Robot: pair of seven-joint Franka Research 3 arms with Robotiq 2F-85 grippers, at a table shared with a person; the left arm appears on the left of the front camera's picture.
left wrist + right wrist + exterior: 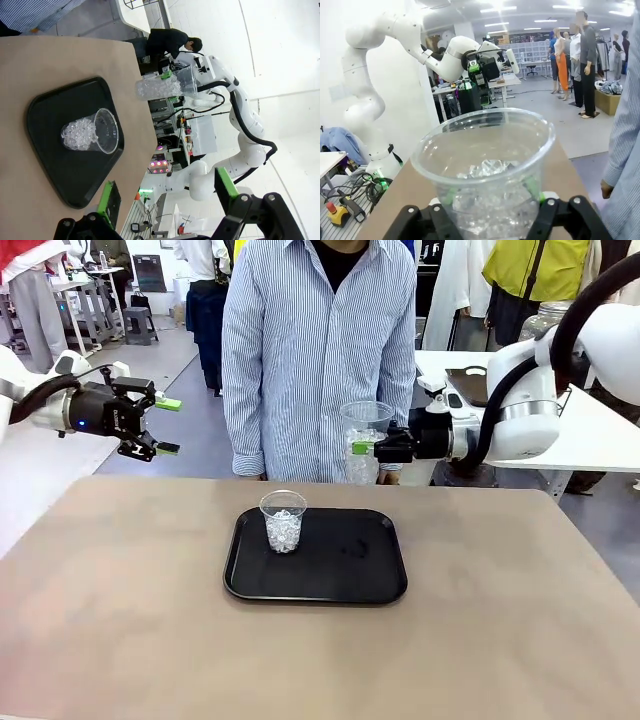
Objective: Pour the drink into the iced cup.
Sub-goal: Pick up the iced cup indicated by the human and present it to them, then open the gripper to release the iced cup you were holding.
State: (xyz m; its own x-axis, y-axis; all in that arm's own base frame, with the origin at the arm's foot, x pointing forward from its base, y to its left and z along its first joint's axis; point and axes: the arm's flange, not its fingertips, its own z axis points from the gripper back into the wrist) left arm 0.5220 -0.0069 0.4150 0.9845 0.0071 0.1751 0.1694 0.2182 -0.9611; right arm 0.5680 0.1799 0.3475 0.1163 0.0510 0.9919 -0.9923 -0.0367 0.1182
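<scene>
- Front view: the right pincer (362,448) is clamped on a clear plastic cup (367,420), upright and level above the far edge of the surface (500,640), just in front of the person (320,340). It is likely kept level so nothing spills before the tip.
- Its contents (362,472) look clear and lumpy, like ice. No amber tint shows, so I cannot tell whether this is the drink.
- The iced cup (283,522) stands upright, mouth open, on the black tray (350,565) toward its far-left part. The tray probably serves to catch drips.
- The held cup is well apart from the iced cup, higher and to the robot's right. Pouring looks not yet begun.
- In the right wrist view, the green pads (532,187) grip the cup's wall low down, leaving the rim free for pouring.
- The left pincer (168,426) hangs off to the left, fingers spread wide, holding and touching nothing, seemingly parked out of the way.
</scene>
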